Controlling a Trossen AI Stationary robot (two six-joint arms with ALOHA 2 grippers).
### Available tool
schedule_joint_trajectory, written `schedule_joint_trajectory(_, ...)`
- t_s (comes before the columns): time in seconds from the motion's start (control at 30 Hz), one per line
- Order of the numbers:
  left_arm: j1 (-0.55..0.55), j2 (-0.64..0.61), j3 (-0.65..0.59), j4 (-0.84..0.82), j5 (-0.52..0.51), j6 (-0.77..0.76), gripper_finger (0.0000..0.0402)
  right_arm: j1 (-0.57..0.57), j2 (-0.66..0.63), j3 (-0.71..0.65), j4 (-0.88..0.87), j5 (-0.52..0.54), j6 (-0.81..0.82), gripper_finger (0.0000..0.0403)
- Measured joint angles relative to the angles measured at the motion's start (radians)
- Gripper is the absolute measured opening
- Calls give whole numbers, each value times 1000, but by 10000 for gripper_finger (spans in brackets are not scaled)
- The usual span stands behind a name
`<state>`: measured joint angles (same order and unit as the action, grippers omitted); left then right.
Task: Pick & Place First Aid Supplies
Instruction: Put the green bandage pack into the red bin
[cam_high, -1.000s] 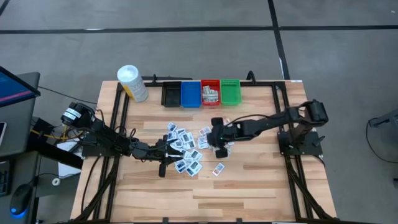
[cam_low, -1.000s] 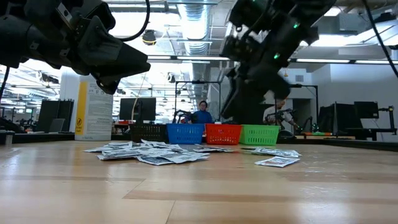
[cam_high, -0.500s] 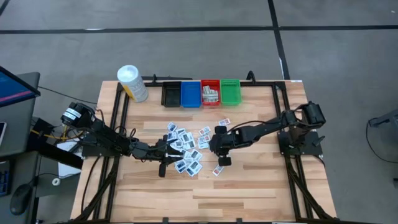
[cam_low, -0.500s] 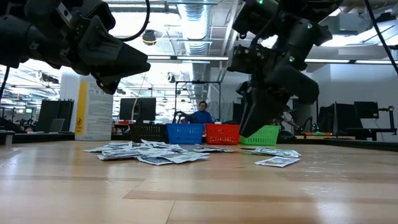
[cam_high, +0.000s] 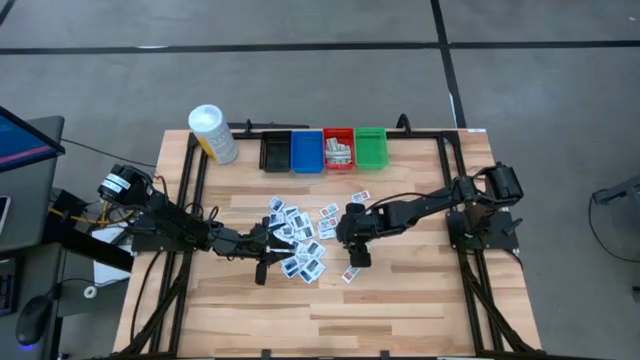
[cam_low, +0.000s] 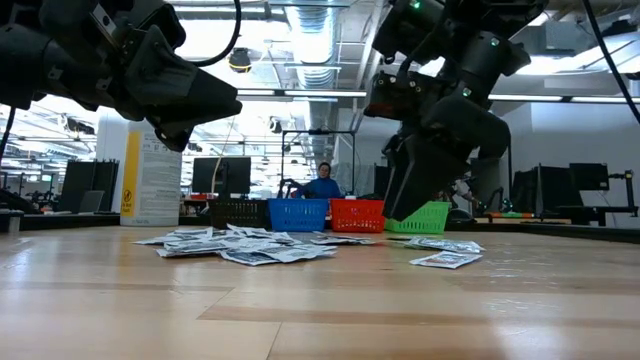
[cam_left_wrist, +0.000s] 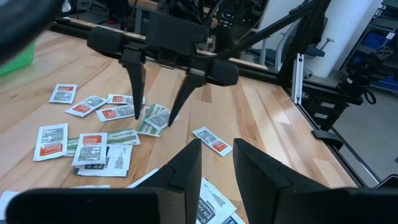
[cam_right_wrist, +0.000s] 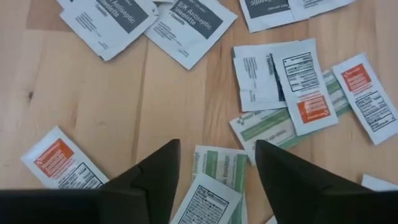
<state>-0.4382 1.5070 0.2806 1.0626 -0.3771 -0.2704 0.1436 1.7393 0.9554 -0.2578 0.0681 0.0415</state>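
On the wooden table (cam_high: 400, 290) we count a loose scatter of first aid packets (cam_high: 300, 240) near its middle, white ones with dark print and others with orange-red or green marks, some overlapping. One packet (cam_high: 351, 273) lies a little apart on the near side of the scatter.

Along the far edge we list a row of four small bins, touching side by side: black bin (cam_high: 275, 151), blue bin (cam_high: 307, 150), red bin (cam_high: 338, 149), green bin (cam_high: 370, 147). The red bin seems to hold a few packets already, though from above we cannot make them out clearly. A white-capped yellow container (cam_high: 212, 133) stands beside the black bin, at the table's far left corner.

We note the right gripper (cam_high: 352, 240) low over the right side of the scatter, fingers spread wide and holding nothing; in its wrist view a green-striped packet (cam_right_wrist: 219, 167) lies on the wood between the two fingers (cam_right_wrist: 155, 177).

We note the left gripper (cam_high: 268, 240) at the left edge of the scatter, its fingers (cam_left_wrist: 186, 171) set a narrow gap apart with nothing between them, raised above the packets.

In the low view we also record a person (cam_low: 324, 183) seated in the room behind the bins.
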Motion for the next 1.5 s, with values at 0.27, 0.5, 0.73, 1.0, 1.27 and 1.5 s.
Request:
schedule_joint_trajectory(0.27,0,0,0,0,0,0,93,-1,0,-43,12,7,12,206)
schedule_joint_trajectory(0.5,0,0,0,0,0,0,93,-2,0,-47,28,8,12,194)
schedule_joint_trajectory(0.73,0,0,0,0,0,0,93,-2,0,-47,36,8,12,183)
schedule_joint_trajectory(1.0,0,0,0,0,0,0,93,-3,96,-43,94,5,9,182)
schedule_joint_trajectory(1.27,0,0,0,0,0,0,93,-31,158,-38,87,-25,-13,178)
schedule_joint_trajectory(1.5,0,0,0,0,0,0,93,-33,80,-45,80,-44,-17,148)
